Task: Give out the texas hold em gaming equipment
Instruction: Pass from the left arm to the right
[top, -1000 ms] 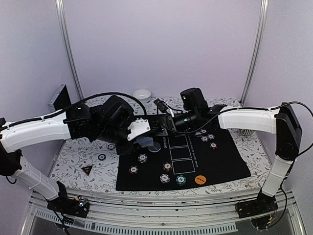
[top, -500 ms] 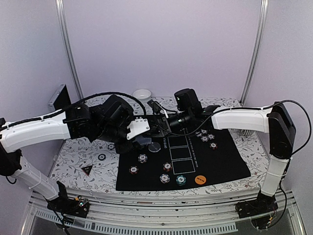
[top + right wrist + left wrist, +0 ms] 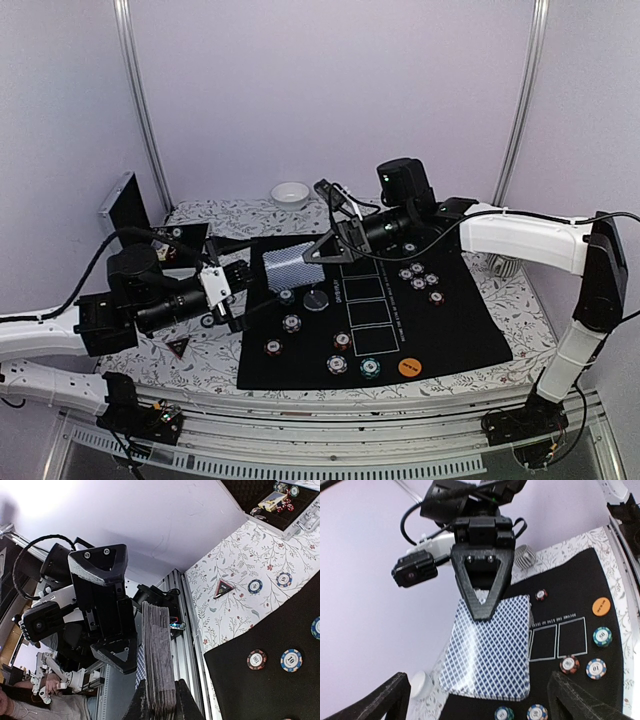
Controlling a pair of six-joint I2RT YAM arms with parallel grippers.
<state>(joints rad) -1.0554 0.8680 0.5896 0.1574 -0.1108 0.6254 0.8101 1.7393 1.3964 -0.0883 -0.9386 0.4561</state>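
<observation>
Triangle marker (image 3: 178, 347) lies at the counter's (image 3: 140, 340) 8 o'clock side. At its 1 o'clock the left end effector (image 3: 238, 295) stands wide open, empty. Playing cards (image 3: 290, 265) hover over the black mat's (image 3: 450, 330) 11 o'clock corner, gripped by the closed right end effector (image 3: 325, 250). Poker chips (image 3: 291, 322) dot the mat toward 6 and 2 o'clock.

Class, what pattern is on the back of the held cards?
The cards have a blue-and-white diamond lattice, clearest in the left wrist view.
</observation>
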